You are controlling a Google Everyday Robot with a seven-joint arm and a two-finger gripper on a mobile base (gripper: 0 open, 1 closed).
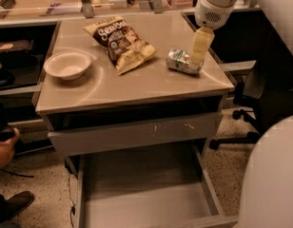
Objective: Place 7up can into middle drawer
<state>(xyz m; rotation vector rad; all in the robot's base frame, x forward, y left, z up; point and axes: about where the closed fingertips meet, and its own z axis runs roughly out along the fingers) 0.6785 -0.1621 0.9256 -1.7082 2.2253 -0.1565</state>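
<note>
The 7up can (180, 61), green and silver, lies on its side near the right edge of the tabletop (137, 84). My gripper (199, 60) hangs from the white arm at the upper right, and its pale tip is above the can's right end. The middle drawer (141, 198) is pulled open below the table, showing a plain grey floor and low side walls with nothing in it.
A brown-and-yellow chip bag (122, 42) lies left of the can, and a white bowl (68, 64) sits at the table's left. A closed grey drawer front with scratch marks (137, 133) is above the open drawer. An office chair (260, 94) stands to the right. A person's hand (4, 148) and shoe (13, 205) are at the lower left.
</note>
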